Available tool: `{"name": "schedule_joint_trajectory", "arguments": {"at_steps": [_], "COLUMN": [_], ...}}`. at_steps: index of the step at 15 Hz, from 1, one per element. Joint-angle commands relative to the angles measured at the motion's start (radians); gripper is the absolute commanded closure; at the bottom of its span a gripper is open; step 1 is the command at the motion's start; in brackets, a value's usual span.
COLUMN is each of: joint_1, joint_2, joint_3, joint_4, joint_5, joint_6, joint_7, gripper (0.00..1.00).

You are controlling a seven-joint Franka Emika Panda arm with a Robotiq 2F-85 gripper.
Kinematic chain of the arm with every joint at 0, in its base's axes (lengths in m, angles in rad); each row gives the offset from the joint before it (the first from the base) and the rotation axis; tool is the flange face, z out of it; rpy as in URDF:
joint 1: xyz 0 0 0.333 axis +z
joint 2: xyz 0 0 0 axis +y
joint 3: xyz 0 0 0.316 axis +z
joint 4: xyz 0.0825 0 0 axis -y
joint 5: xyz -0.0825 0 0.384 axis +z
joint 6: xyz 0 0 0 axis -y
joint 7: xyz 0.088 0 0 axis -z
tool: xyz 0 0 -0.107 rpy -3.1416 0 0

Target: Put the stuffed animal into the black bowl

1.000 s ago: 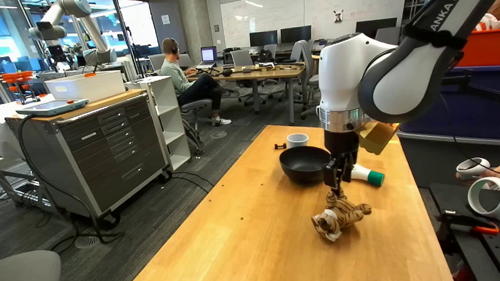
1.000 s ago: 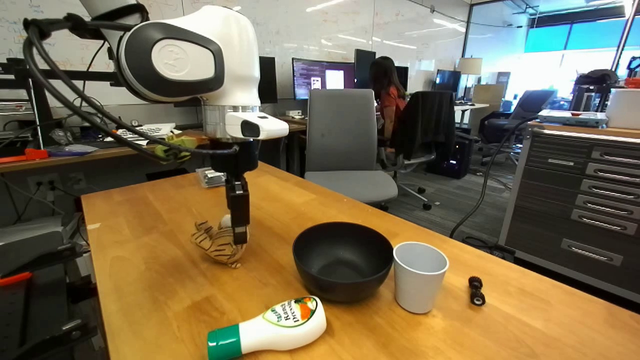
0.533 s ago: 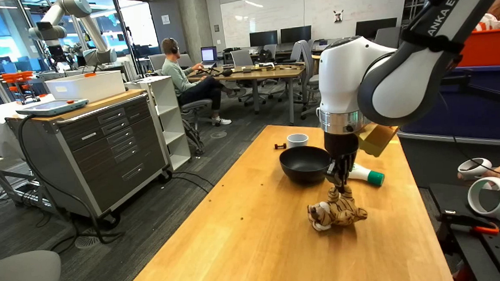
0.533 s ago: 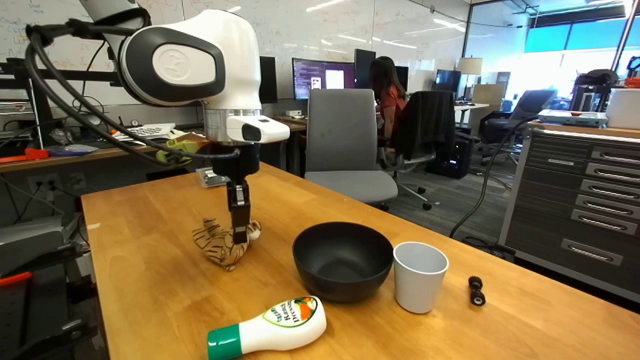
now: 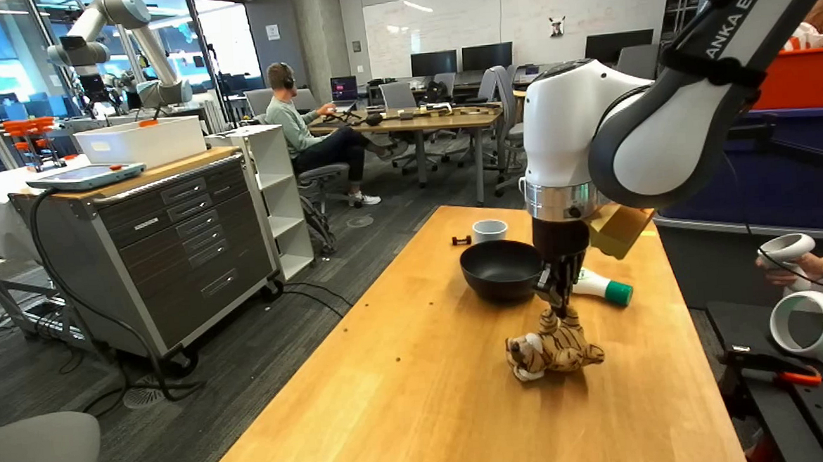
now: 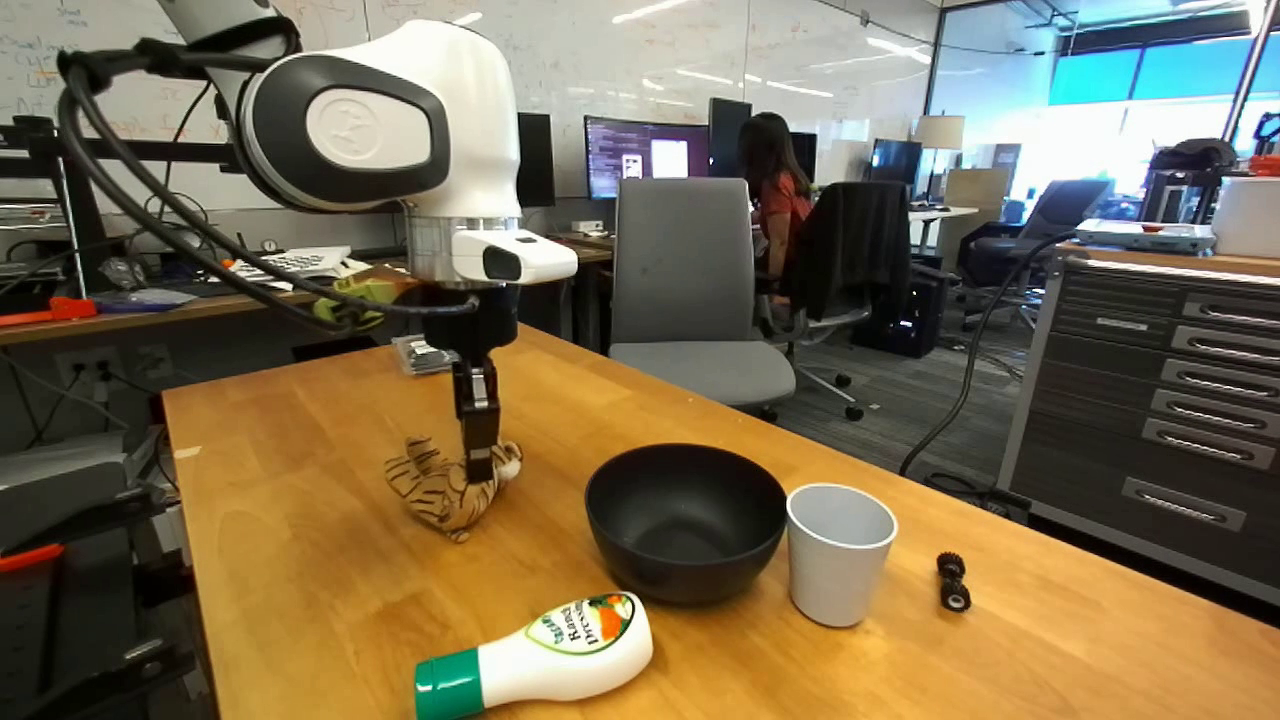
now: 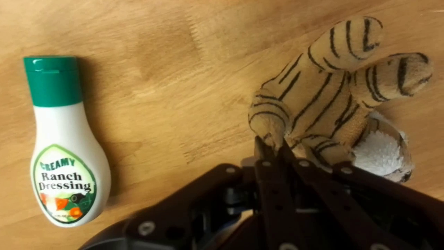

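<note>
The stuffed animal [image 7: 312, 97], on or barely above the tabletop [image 6: 560, 430], left of the black bowl [image 6: 690, 575] in an exterior view, is expected to be light, soft and not slippery; the trunk would be held more surely than a limb. One limb's tip is pinched by the tool [image 7: 272, 144], its jaws nearly together. On the bottle [image 7: 67, 149], "CREAMY Ranch Dressing" is printed; on the arm [image 5: 666, 126], "ANKA EMIKA".

In the wrist view, the tool [image 7: 271, 140] partly hides the stuffed animal [image 7: 315, 93].

Arm [image 5: 667, 140] in a bend, claw [image 7: 272, 144] vertical beneath the wrist [image 5: 558, 201], fingers [image 7: 272, 187] close together
</note>
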State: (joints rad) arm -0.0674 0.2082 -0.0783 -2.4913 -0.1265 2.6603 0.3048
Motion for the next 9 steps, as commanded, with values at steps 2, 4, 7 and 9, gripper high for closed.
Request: {"name": "schedule_joint_trajectory", "arguments": {"at_steps": [2,4,7,9], "joint_1": [0.039,0.053,0.061,0.056], "joint_2": [-0.067,-0.101,-0.158,-0.192], "joint_3": [-0.004,-0.003,0.002,0.006], "joint_4": [0.007,0.022,0.050,0.077], "joint_5": [0.038,0.039,0.035,0.038], "joint_6": [-0.018,-0.037,-0.052,-0.058], "joint_7": [0.029,0.056,0.087,0.100], "gripper": [0.98,0.98,0.98,0.98]}}
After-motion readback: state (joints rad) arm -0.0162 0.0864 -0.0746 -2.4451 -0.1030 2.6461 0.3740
